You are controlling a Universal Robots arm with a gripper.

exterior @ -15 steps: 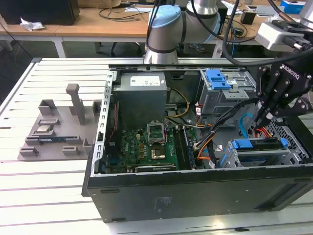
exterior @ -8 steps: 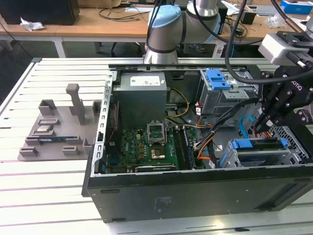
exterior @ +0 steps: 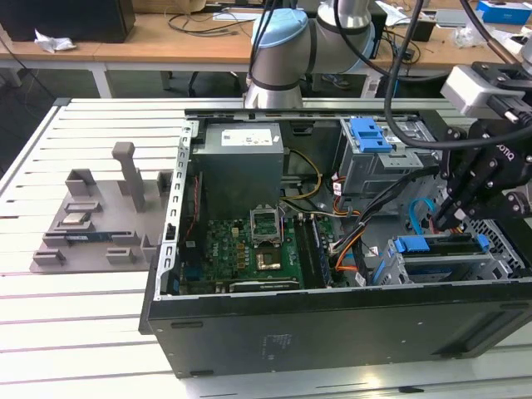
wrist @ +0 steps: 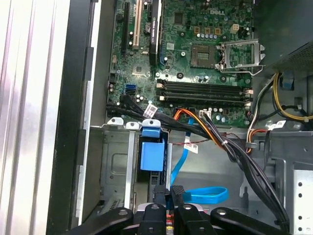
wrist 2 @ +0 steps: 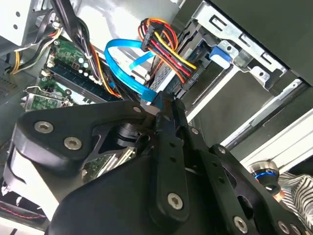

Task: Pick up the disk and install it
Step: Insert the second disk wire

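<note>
A robot arm's tool (exterior: 440,221) hangs over the open computer case (exterior: 332,332), just above the drive bay at the corner farthest from the power supply (exterior: 241,158). In both wrist views the two fingers (wrist: 161,193) stand drawn almost together, with only a slit between them and apparently something thin in their hold. In the second wrist view the tool (wrist 2: 164,105) points down past a looped blue data cable (wrist 2: 122,63) and a bundle of red, yellow and black power wires (wrist 2: 161,41).

The disk (exterior: 445,246) appears to sit already in the bay directly beneath the tool, its blue rail showing along the upper edge. Its long axis runs crosswise under the fingertips, parallel to the case's near wall, so the tool meets it from above and not end-on. How deep it is seated cannot be told. The gap between fingertips and rail looks small, though whether they touch is unclear.

Beyond the tool, toward the arm's base, stands a second metal cage topped by a blue latch piece (exterior: 370,133). The green motherboard (wrist: 195,58) lies to the side of the tool, well apart from it. The case rests on a slatted white surface (exterior: 83,332).
</note>
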